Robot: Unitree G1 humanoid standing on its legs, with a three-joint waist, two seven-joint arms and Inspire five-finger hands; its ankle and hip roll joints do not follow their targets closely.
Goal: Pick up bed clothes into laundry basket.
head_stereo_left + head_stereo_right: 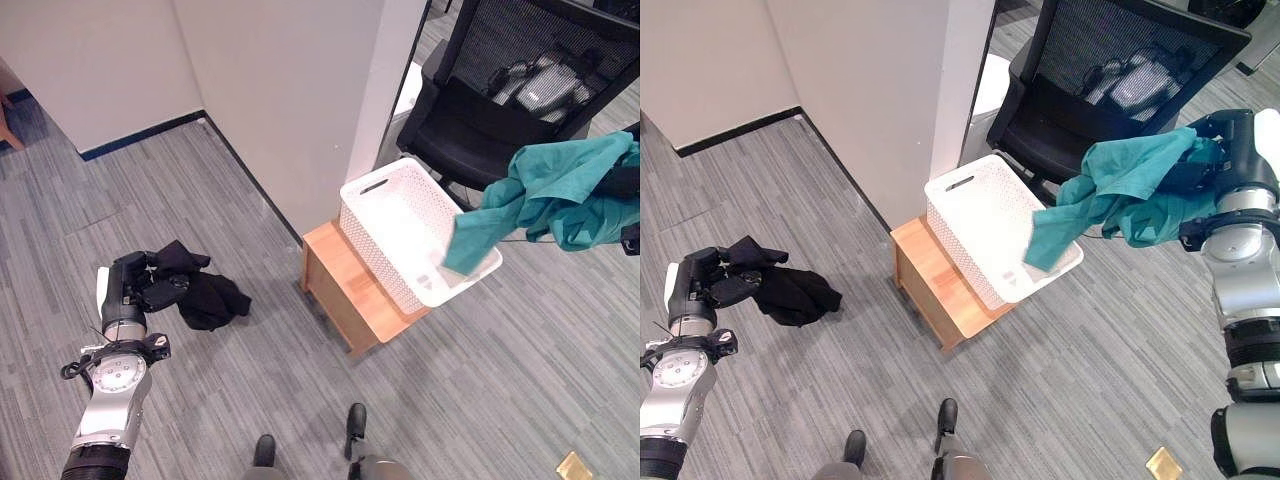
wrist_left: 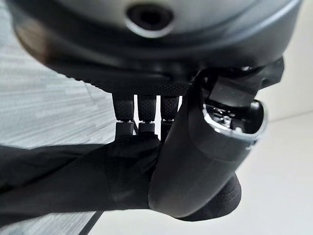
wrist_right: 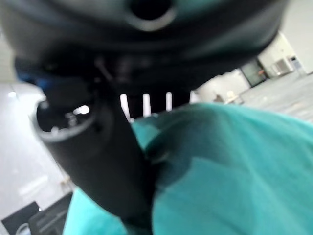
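We are looking down first at our left hand [image 1: 135, 285], which is sitting low over the grey floor [image 1: 200, 400] at the near left, its fingers [image 2: 138, 117] and thumb clenching a black garment [image 1: 205, 295]. In the left wrist view the dark cloth is being pinched between the thumb and the row of fingers, and the rest of it is hanging down from the hand. Near the bottom right corner a small brass-coloured plate [image 1: 1164, 464] is lying in the floor. Further out, near the middle, a low wooden stool [image 1: 350, 290] is standing against the corner of a white wall [image 1: 290, 110], and a white laundry basket [image 1: 400, 235] is resting on it, tilted and overhanging the stool's right-hand edge. To the right, our right hand [image 1: 1225, 150] is holding a teal garment [image 1: 1120, 190] up in the air, fingers closed on the bunched cloth; the right wrist view is showing the teal fabric gripped under the thumb. A loose end of the teal cloth is hanging down over the basket's right-hand rim. Beyond the basket, a black mesh office chair [image 1: 520, 90] is standing with some grey and dark items showing through its back.
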